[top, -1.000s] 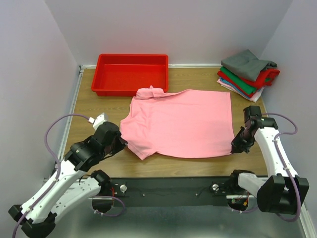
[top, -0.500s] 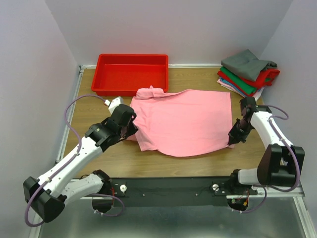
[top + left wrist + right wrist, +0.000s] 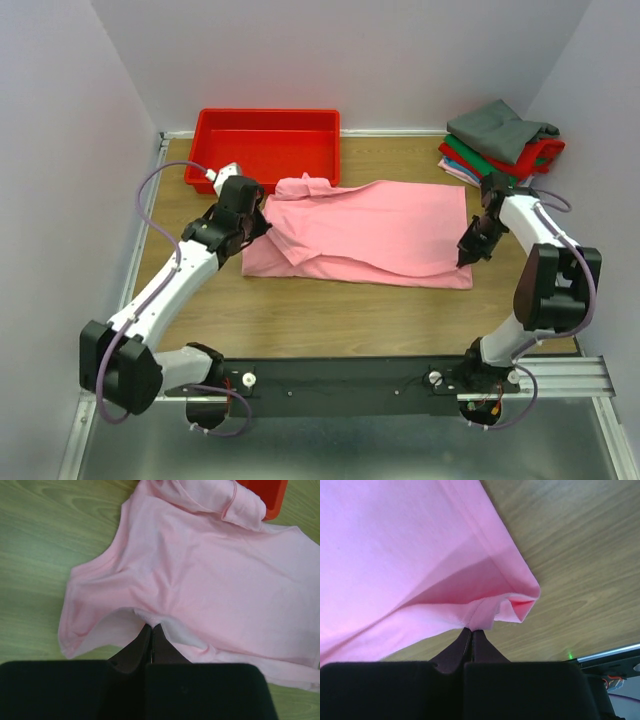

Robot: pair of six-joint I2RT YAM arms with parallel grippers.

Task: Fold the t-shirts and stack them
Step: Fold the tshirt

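Wooden table (image 3: pixel 300 320) bears a red tray (image 3: pixel 265 150), sleeve against its wall; we see the pink t-shirt (image 3: pixel 380 225) mid-table, our left fingers (image 3: pixel 150 632) and right fingers (image 3: pixel 471 632) clamped on its near edge; folded t-shirts (image 3: pixel 500 145) far right, lower ones half-hidden.

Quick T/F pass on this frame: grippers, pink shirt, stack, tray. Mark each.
1. The left gripper and the right gripper are both shut on the pink t-shirt. True.
2. The pink t-shirt lies on top of the stack. False: it lies on the table, with its near edge pinched by the grippers.
3. A grey shirt tops the stack. True.
4. The red tray sits at the far right of the table. False: it is at the far left, and the stack is at the far right.
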